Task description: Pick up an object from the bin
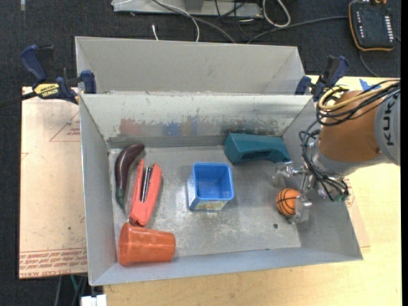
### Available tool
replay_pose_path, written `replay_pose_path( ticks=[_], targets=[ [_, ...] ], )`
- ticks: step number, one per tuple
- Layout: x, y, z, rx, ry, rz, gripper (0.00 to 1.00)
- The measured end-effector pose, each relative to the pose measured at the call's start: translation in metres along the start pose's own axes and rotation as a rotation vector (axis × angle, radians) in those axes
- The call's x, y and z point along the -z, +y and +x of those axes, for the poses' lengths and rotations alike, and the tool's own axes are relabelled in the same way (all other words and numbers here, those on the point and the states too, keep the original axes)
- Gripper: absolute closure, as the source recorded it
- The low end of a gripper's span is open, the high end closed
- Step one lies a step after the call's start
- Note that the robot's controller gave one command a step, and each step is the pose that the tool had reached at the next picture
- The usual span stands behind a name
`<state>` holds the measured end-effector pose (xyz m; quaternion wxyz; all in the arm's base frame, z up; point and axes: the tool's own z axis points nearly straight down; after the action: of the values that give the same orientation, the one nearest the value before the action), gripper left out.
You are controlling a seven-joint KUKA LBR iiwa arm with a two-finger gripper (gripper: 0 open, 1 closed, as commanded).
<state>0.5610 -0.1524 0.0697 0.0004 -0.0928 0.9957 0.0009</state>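
Pincer (294, 191) astride a small orange ball (287, 201), at the right end of the grey bin (255, 229) floor.
Basketball-patterned with dark seam lines; round, so no long axis or pointing end; the pincer stands wide, one finger either side.
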Motion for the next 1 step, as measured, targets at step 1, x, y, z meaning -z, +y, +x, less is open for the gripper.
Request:
replay_pose_path(
  ticks=[1],
  targets=[
    [0.0006, 0.0075, 0.0133, 0.005, -0.004, 0.001, 0.0]
  ],
)
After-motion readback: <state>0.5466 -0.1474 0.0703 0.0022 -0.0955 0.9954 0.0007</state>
